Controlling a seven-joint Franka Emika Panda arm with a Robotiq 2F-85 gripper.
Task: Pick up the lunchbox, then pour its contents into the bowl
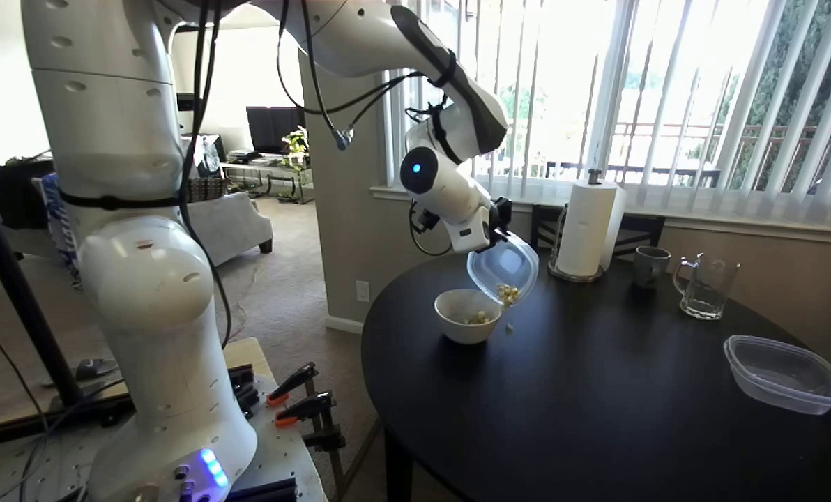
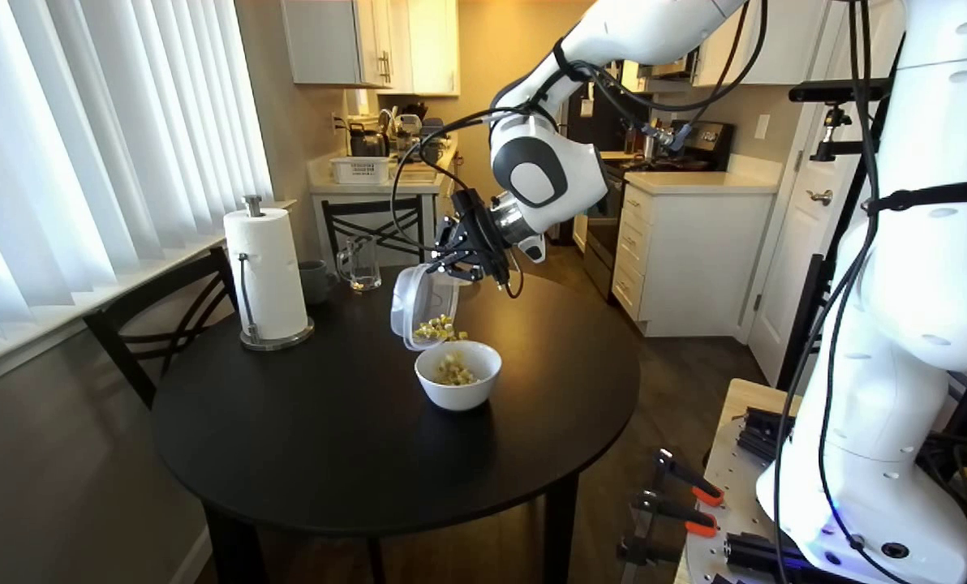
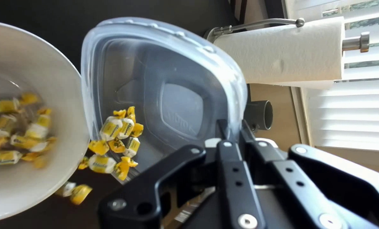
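Observation:
My gripper (image 3: 234, 130) is shut on the rim of the lunchbox (image 3: 181, 105), a clear squarish tub. In both exterior views, the gripper (image 1: 502, 236) (image 2: 443, 264) holds the lunchbox (image 1: 500, 261) (image 2: 419, 296) steeply tilted above the table, its lower edge at the rim of the white bowl (image 1: 457, 328) (image 2: 457, 396). The contents (image 3: 116, 127) are yellow-and-white wrapped pieces, gathered at the lunchbox's lower corner. Several more lie inside the bowl (image 3: 67, 105). One blurred piece (image 3: 78, 192) shows just outside the bowl's rim; I cannot tell if it is falling or lying on the table.
A paper towel roll (image 1: 586, 230) (image 2: 264, 276) stands on the dark round table (image 1: 562, 418) near the lunchbox. A grey mug (image 1: 650, 266) and a clear glass mug (image 1: 708, 289) stand farther along. A larger clear container (image 1: 785, 376) lies near the table's edge.

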